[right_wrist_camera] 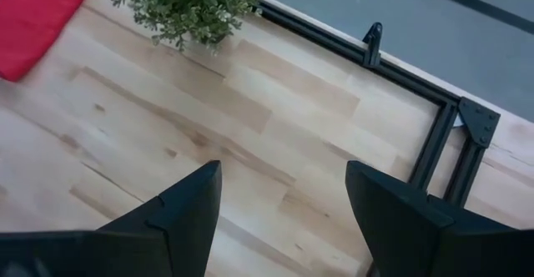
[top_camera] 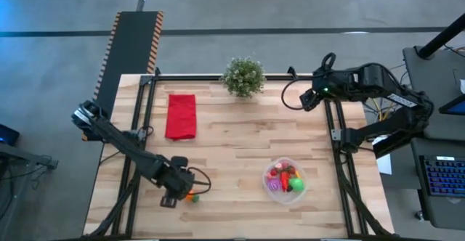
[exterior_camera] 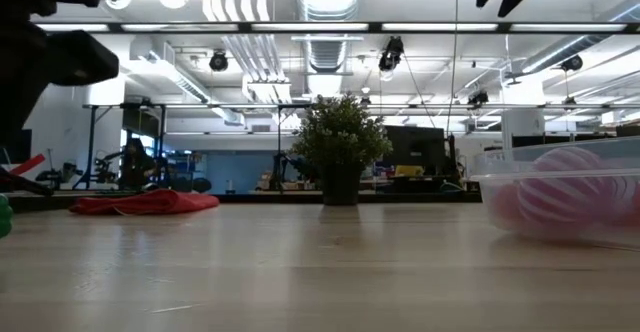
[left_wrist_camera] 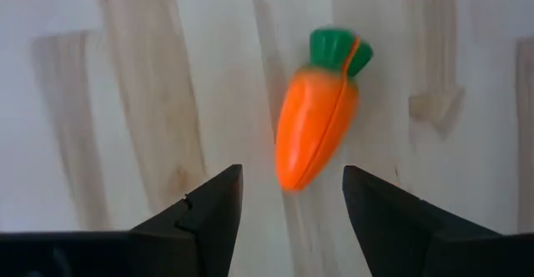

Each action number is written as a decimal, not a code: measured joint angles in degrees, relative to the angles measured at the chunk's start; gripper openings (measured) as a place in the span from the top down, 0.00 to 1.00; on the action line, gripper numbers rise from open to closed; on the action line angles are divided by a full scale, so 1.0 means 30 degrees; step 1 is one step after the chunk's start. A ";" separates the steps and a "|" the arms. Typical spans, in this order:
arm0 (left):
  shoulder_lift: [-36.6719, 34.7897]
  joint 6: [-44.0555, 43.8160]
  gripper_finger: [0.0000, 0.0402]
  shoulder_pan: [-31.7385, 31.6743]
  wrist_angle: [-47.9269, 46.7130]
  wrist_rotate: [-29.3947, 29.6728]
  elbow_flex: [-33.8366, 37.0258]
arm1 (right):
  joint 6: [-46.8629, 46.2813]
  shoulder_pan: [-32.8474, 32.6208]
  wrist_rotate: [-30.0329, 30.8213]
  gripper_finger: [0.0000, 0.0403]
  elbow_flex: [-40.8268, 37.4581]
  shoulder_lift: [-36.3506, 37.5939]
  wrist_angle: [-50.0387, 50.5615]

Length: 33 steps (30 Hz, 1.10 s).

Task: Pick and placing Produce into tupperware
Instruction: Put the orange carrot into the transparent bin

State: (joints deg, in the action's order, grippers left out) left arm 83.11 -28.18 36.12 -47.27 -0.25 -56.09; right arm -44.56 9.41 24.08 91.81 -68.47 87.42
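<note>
Left wrist view shows the carrot (left_wrist_camera: 318, 114) lying on the bare table (left_wrist_camera: 125, 102) just ahead of my left gripper (left_wrist_camera: 292, 206), whose fingers are spread and empty, its tapered tip pointing back toward the gap between them and its green top away. Its long axis runs nearly along my reach, so I judge closing across its width is what the pick calls for. From above, the tupperware (top_camera: 286, 181) with other produce sits well off toward my right gripper (right_wrist_camera: 284, 202), parked released at the far edge.
</note>
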 joint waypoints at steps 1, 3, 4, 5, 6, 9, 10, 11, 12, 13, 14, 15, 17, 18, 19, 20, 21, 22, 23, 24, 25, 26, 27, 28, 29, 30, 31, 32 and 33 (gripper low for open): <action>0.0224 0.0000 0.52 0.0000 0.0443 -0.0034 0.0050 | 0.0000 0.0000 0.0000 0.38 0.0000 -0.0073 0.0000; 0.0515 0.0017 0.52 0.0031 0.1293 -0.0104 0.0126 | 0.0007 0.0000 0.0000 0.38 0.0000 -0.0261 0.0013; 0.0694 0.0073 0.52 0.0051 0.1587 -0.0147 0.0203 | 0.0007 0.0000 -0.0007 0.38 0.0000 -0.0340 0.0034; 0.0807 0.0113 0.52 0.0051 0.1833 -0.0234 0.0314 | 0.0007 0.0005 -0.0019 0.38 0.0000 -0.0392 0.0032; 0.0944 0.0157 0.52 0.0067 0.2074 -0.0270 0.0446 | 0.0015 0.0007 -0.0026 0.38 0.0000 -0.0460 0.0034; 0.1236 0.0168 0.52 0.0214 0.2718 -0.0683 0.0657 | 0.0007 0.0007 -0.0178 0.38 0.0000 -0.0592 0.0130; 0.1330 0.0165 0.52 0.0294 0.2974 -0.0890 0.0694 | 0.0007 0.0000 -0.0194 0.38 0.0000 -0.0619 0.0108; 0.1448 0.0182 0.52 0.0393 0.3201 -0.0918 0.0718 | 0.0000 0.0000 -0.0278 0.38 0.0000 -0.0625 0.0109; 0.1586 0.0194 0.52 0.0454 0.3450 -0.0955 0.0718 | -0.0003 0.0000 -0.0388 0.38 0.0000 -0.0625 0.0117; 0.1735 0.0197 0.52 0.0510 0.3706 -0.1042 0.0719 | -0.0077 0.0000 -0.0526 0.38 0.0000 -0.0618 0.0117; 0.1888 0.0211 0.52 0.0547 0.3952 -0.1020 0.0726 | -0.0104 0.0000 -0.0563 0.38 0.0000 -0.0618 0.0119; 0.2078 0.0205 0.52 0.0598 0.4136 -0.1013 0.0726 | -0.0131 0.0000 -0.0597 0.38 0.0000 -0.0615 0.0117; 0.2589 0.0219 0.52 0.0619 0.4354 -0.0844 0.0743 | -0.0233 0.0000 -0.0638 0.38 0.0000 -0.0594 0.0117; 0.2849 0.0226 0.52 0.0619 0.4318 -0.0737 0.0779 | -0.0271 0.0000 -0.0648 0.38 0.0000 -0.0581 0.0117; 0.3136 0.0282 0.52 0.0619 0.4275 -0.0649 0.0802 | -0.0284 0.0000 -0.0641 0.38 0.0000 -0.0567 0.0117; 0.3403 0.0405 0.52 0.0619 0.4285 -0.0559 0.0806 | -0.0290 0.0000 -0.0648 0.38 0.0000 -0.0567 0.0117; 0.3680 0.0499 0.52 0.0619 0.4325 -0.0513 0.0806 | -0.0297 0.0000 -0.0648 0.38 0.0000 -0.0573 0.0117; 0.3934 0.0511 0.52 0.0619 0.4368 -0.0509 0.0806 | -0.0335 0.0000 -0.0659 0.38 0.0000 -0.0587 0.0117; 0.4160 0.0525 0.52 0.0619 0.4410 -0.0473 0.0806 | -0.0383 0.0007 -0.0666 0.38 0.0000 -0.0596 0.0117; 0.4278 0.0525 0.52 0.0619 0.4453 -0.0434 0.0785 | -0.0443 0.0000 -0.0675 0.38 0.0000 -0.0596 0.0117; 0.4386 0.0525 0.52 0.0619 0.4478 -0.0403 0.0776 | -0.0503 0.0000 -0.0674 0.38 0.0000 -0.0596 0.0120; 0.4458 0.0517 0.52 0.0619 0.4492 -0.0371 0.0755 | -0.0513 0.0000 -0.0680 0.38 0.0000 -0.0596 0.0119; 0.4510 0.0515 0.52 0.0623 0.4501 -0.0301 0.0755 | -0.0517 0.0000 -0.0694 0.38 0.0000 -0.0596 0.0124; 0.4510 0.0517 0.52 0.0612 0.4505 -0.0230 0.0755 | -0.0519 0.0000 -0.0720 0.38 0.0000 -0.0596 0.0124; 0.4479 0.0517 0.52 0.0612 0.4509 -0.0112 0.0755 | -0.0523 0.0000 -0.0733 0.38 0.0000 -0.0596 0.0124; 0.4446 0.0525 0.52 0.0612 0.4522 0.0051 0.0756 | -0.0517 0.0000 -0.0790 0.38 0.0000 -0.0589 0.0131; 0.4364 0.0590 0.52 0.0602 0.4543 0.0156 0.0778 | -0.0518 0.0000 -0.0860 0.38 0.0000 -0.0588 0.0131; 0.4232 0.0774 0.52 0.0570 0.4610 0.0370 0.0807 | -0.0517 0.0007 -0.0962 0.38 0.0000 -0.0582 0.0131; 0.4153 0.1033 0.52 0.0503 0.4766 0.0863 0.0820 | -0.0518 0.0000 -0.1007 0.38 0.0000 -0.0582 0.0132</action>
State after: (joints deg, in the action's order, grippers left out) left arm 95.57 -25.09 37.63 -32.97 2.34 -53.63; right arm -46.11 9.41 21.05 91.81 -70.22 87.81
